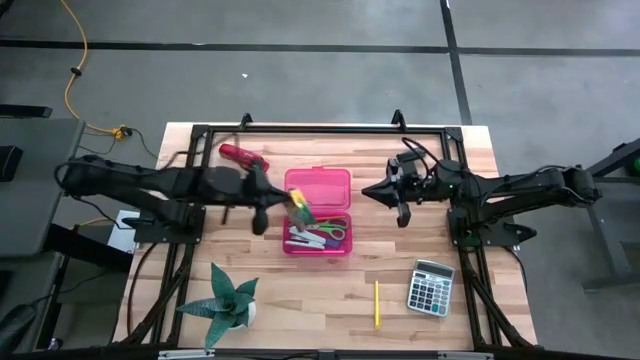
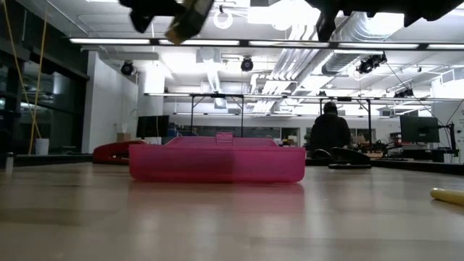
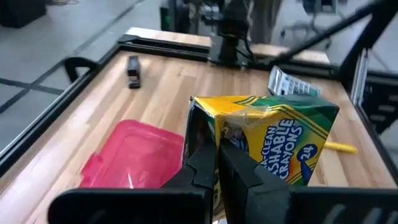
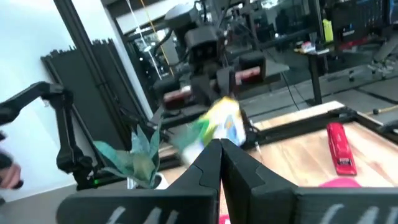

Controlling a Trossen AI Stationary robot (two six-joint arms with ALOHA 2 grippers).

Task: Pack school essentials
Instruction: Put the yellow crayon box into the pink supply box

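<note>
My left gripper [image 1: 280,202] is shut on the yellow-green crayon box [image 3: 273,140] and holds it in the air over the open pink case [image 1: 318,188]. Scissors and other small stationery [image 1: 322,233] lie in the near half of the case. A yellow pencil [image 1: 377,303] lies flat on the table near its front edge. My right gripper [image 1: 366,190] hangs shut and holding nothing, above the table to the right of the case, pointing at it. In the low view the box [image 2: 185,23] hangs well above the case [image 2: 217,164]. My left gripper pinches the crayon box by its end nearest the fingers [image 3: 214,140], between the two fingertips. The fingers come from the table's left, slanting a little downward. The box is lifted clear above the pink case and sits tilted. The fingers hide the exact spot.
A red stapler [image 1: 243,157] lies far left of the case. A calculator [image 1: 431,287] lies at the near right, and a green spiky plant [image 1: 225,303] stands at the near left. A black frame [image 1: 300,130] runs along the table's edges. A person [image 2: 330,130] sits in the room beyond.
</note>
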